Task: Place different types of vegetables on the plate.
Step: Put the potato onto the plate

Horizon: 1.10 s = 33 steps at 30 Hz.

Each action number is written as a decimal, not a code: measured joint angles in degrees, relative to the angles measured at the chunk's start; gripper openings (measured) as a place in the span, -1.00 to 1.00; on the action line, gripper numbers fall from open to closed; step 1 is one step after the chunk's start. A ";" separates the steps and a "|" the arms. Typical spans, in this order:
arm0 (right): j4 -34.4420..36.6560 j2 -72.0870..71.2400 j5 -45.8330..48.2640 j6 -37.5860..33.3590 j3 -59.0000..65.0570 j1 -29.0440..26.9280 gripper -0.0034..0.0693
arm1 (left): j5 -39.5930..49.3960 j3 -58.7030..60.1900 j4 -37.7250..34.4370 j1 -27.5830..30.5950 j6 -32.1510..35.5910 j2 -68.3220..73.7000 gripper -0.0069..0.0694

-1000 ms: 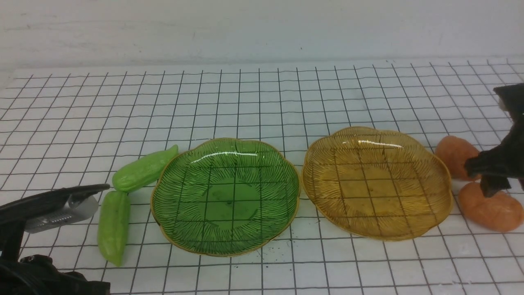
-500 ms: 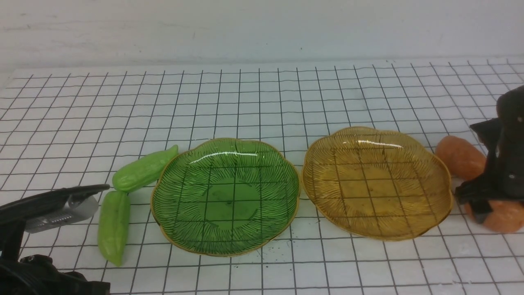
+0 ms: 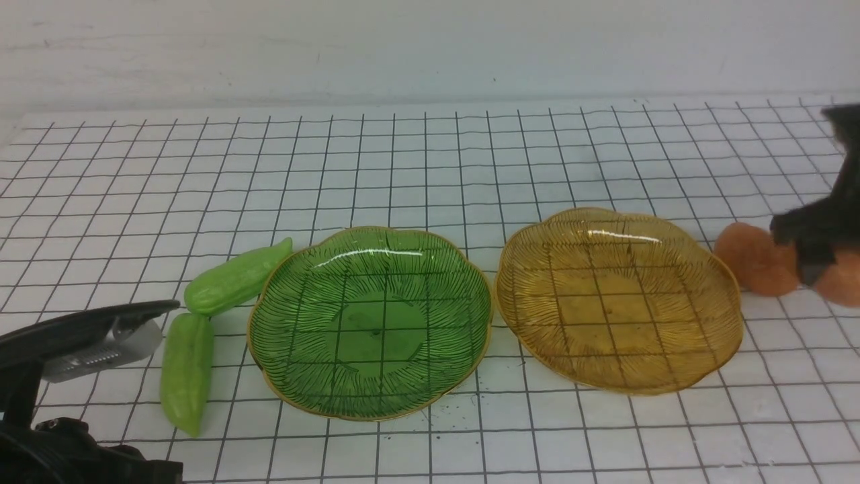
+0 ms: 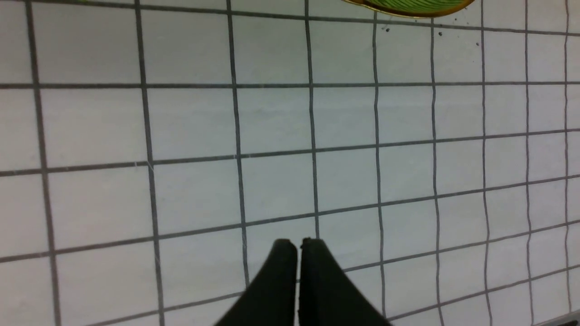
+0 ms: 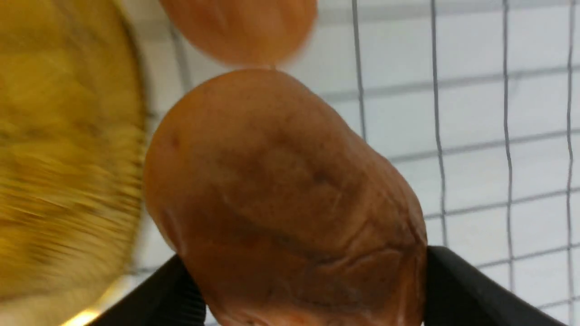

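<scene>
My right gripper point(image 3: 821, 263) is shut on an orange-brown potato point(image 3: 843, 286) and holds it in the air at the far right, beside the amber plate point(image 3: 618, 302). In the right wrist view the held potato point(image 5: 281, 199) fills the space between my black fingers point(image 5: 457, 285). The second potato point(image 3: 751, 259) lies on the table next to the amber plate and also shows in the right wrist view point(image 5: 240, 27). Two light-green cucumbers point(image 3: 235, 277) point(image 3: 187, 373) lie left of the empty green plate point(image 3: 369, 323). My left gripper point(image 4: 297, 246) is shut and empty over bare table.
A white cloth with a black grid point(image 3: 430, 168) covers the table, with a pale wall behind it. My left arm and its camera point(image 3: 80, 336) sit at the front left corner, close to the nearer cucumber. The green plate's rim point(image 4: 417, 7) shows in the left wrist view.
My right gripper came down onto the nearer potato, closed on it and lifted it up beside the other potato. The left arm, the plates and the cucumbers have not moved.
</scene>
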 joint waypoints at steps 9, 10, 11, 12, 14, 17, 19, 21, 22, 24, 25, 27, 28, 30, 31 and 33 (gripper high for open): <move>12.91 4.31 -7.53 -6.78 -1.35 8.12 0.62 | 0.00 0.00 -1.76 0.00 0.05 0.00 -0.83; 13.07 5.90 -8.01 -7.16 -1.35 8.95 0.62 | 0.00 0.00 -1.76 0.00 0.05 0.00 -0.83; 13.07 6.17 -8.11 -7.16 -1.35 9.09 0.62 | 0.00 0.00 -1.76 0.00 0.05 0.00 -0.83; 13.20 7.84 -8.61 -7.31 -1.35 9.99 0.62 | 0.00 0.00 -1.76 0.00 0.05 0.00 -0.83; 13.37 9.87 -9.27 -7.31 -1.35 10.96 0.62 | 0.00 0.00 -1.76 0.00 0.05 0.00 -0.83; 13.25 11.54 -10.12 -7.26 -1.48 11.66 0.77 | 0.00 0.00 -1.76 0.00 0.05 0.00 -0.83; 12.53 11.71 -9.96 -7.26 -2.20 11.71 0.87 | 0.00 0.00 -1.76 0.00 0.05 0.00 -0.83; 10.99 11.76 -8.56 -7.06 -4.40 11.58 0.96 | 0.00 0.00 -1.76 0.00 0.05 0.00 -0.83; 10.52 11.76 -7.34 -7.06 -6.21 11.22 0.98 | -0.05 0.00 -1.76 0.00 0.05 0.00 -0.83; 8.97 11.76 -4.98 -7.06 -9.81 10.04 0.99 | -0.11 0.00 -1.80 0.00 0.05 0.00 -0.83; 8.67 11.76 -4.82 -7.06 -10.41 9.90 0.99 | -0.11 0.00 -1.80 0.00 0.05 0.00 -0.83; 6.51 11.76 -3.34 -7.06 -13.57 7.38 0.99 | -0.37 0.00 -1.67 0.00 0.05 0.00 -0.83; 5.72 11.76 -3.35 -7.06 -14.22 6.15 0.99 | -0.44 0.00 -1.67 0.00 0.05 0.00 -0.83; 4.92 11.84 -3.41 -7.06 -14.64 4.49 0.98 | -0.49 0.00 -1.67 0.00 0.05 0.00 -0.83; 3.95 12.21 -3.54 -7.00 -14.89 2.43 0.95 | -0.48 0.00 -1.67 0.00 0.05 0.00 -0.83; 3.24 13.35 -3.67 -7.00 -15.13 0.07 0.92 | -0.48 0.00 -1.67 0.00 0.05 0.00 -0.83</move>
